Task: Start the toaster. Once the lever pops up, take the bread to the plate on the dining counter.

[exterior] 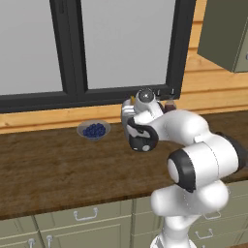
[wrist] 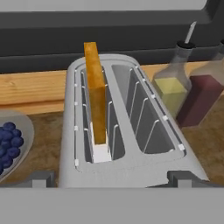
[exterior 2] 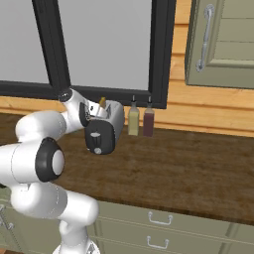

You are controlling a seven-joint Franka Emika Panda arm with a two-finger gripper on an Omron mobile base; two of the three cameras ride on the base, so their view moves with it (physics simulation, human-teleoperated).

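Toaster (wrist: 127,144) on wood worktop (exterior: 48,164), beside two bottles (exterior 2: 140,120). Bread (wrist: 96,96) stands upright in its left slot, sticking out. Gripper (wrist: 111,179) hovers just above, fingers spread wide, holding nothing. Blueberry bowl (exterior: 93,130) left.

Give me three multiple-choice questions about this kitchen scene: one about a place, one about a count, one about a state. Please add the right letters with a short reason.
1. In the hand view, which slot of the toaster holds the bread?
A. the left slot
B. the right slot
C. neither, it lies on the worktop

2. How many bottles stand beside the toaster?
A. one
B. two
C. four

3. How is the gripper?
A. shut on the bread
B. shut on a bottle
C. open, holding nothing

Answers:
1. A, the slice stands upright in the left slot and the right slot is bare.
2. B, a yellow bottle and a dark red bottle stand side by side.
3. C, the fingertips sit far apart at either side of the toaster's near end, with nothing between them.
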